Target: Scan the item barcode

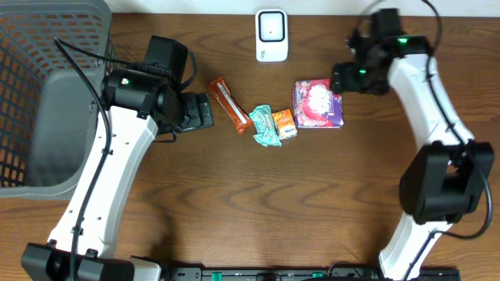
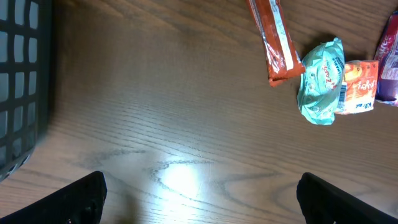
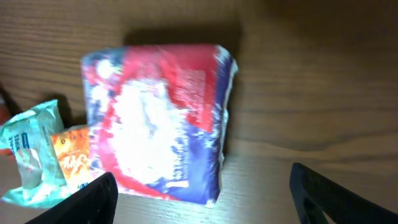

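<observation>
left hand [image 2: 202,198]: fingers spread wide, holding nothing, over bare tabletop [image 2: 186,112] | right hand [image 3: 205,199]: fingers wide apart, gripping nothing, poised over red-and-purple packet [image 3: 161,118] | packet: lies flat on tabletop, near white scanner [image 1: 271,35], just beside small orange sachet [image 1: 284,123] and teal wrapper [image 1: 264,126]

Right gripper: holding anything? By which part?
Nothing held. Right gripper is open above the red-and-purple packet, which lies free on the table. Left gripper is open too, over bare wood.
</observation>
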Tool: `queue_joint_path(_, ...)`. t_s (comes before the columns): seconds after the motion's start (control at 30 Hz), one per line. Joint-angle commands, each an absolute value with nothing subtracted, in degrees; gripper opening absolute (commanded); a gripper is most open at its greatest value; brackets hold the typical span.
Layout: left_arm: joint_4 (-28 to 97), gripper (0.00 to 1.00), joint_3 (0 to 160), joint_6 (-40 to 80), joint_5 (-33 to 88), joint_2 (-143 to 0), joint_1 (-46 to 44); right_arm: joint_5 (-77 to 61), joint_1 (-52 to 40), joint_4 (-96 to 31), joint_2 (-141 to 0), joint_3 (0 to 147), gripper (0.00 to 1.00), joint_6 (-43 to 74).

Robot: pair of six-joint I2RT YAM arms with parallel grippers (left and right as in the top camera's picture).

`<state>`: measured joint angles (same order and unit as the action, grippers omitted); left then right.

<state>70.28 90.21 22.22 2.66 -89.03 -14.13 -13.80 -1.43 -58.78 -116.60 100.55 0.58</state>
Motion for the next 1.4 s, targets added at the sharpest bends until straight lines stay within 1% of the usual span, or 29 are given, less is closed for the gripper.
queue_joint_path(0.0,70.46,0.98,89.91,21.67,2.11,-89.38,-14.15,-29.95,1.32,-57.87,-121.3,97.84,0.84,-2.44)
queue_joint_path(0.07,70.46,0.98,89.91,21.67,2.11,-89.38,-14.15,-34.22,2.63,-57.14,-123.92,97.58,0.83,-2.44)
queue_joint_path(0.17,70.46,0.98,89.91,21.67,2.11,-89.38,-14.15,-39.57,3.11,-56.29,-127.63,97.58,0.79,-3.18)
queue_joint_path(0.23,70.46,0.98,89.91,21.67,2.11,-89.38,-14.15,-41.78,2.87,-55.79,-129.97,97.58,0.78,-4.91)
queue_joint_path(0.27,70.46,0.98,89.91,21.67,2.11,-89.38,-14.15,-42.06,2.66,-55.57,-131.0,97.58,0.75,-4.99)
queue_joint_path(0.3,70.46,0.98,89.91,21.67,2.11,-89.38,-14.15,-42.06,2.42,-55.27,-132.07,97.58,0.65,-4.99)
queue_joint_path(0.33,70.46,0.98,89.91,21.67,2.11,-89.38,-14.15,-42.09,2.2,-54.92,-132.92,97.58,0.47,-4.97)
queue_joint_path(0.37,70.46,0.98,89.91,21.67,2.11,-89.38,-14.15,-42.13,2.02,-54.48,-133.56,97.58,0.27,-4.8)
queue_joint_path(0.4,70.46,0.98,89.91,21.67,2.11,-89.38,-14.15,-42.35,1.89,-53.76,-133.97,97.58,0.15,-4.08)
queue_joint_path(0.5,70.46,0.98,89.91,21.69,2.11,-89.38,-14.15,-42.61,1.26,-51.35,-133.29,97.71,0.04,-0.99)
queue_joint_path(0.57,70.46,0.98,89.91,21.67,2.11,-89.38,-14.15,-42.63,0.75,-48.69,-131.85,98.35,0.01,2.81)
queue_joint_path(0.67,70.46,0.98,89.91,21.67,2.11,-89.38,-14.15,-42.61,-0.21,-42.24,-128.66,99.63,0.01,9.96)
queue_joint_path(0.73,70.46,0.98,89.91,21.69,2.11,-89.38,-14.15,-42.57,-1.32,-34.96,-126.43,99.79,0.01,15.25)
queue_joint_path(0.87,70.46,0.98,89.91,21.67,2.11,-89.38,-14.15,-42.46,-4.73,-16.27,-124.79,99.79,0.01,24.47)
queue_joint_path(0.97,70.46,0.98,89.91,21.67,2.11,-89.38,-14.15,-37.19,-7.94,-6.92,-125.27,99.74,0.01,31.31)
queue_joint_path(1.07,70.46,0.98,89.91,21.67,2.11,-89.38,-14.15,-28.45,-10.98,-3.6,-125.73,99.74,0.01,36.1)
queue_joint_path(1.23,70.46,0.98,89.91,21.67,2.11,-89.38,-14.15,-13.1,-15.75,-0.97,-126.54,99.74,0.01,36.4)
queue_joint_path(1.37,70.46,0.98,89.91,21.67,2.11,-89.38,-14.15,-7.44,-17.58,0.45,-126.67,99.74,0.01,36.32)
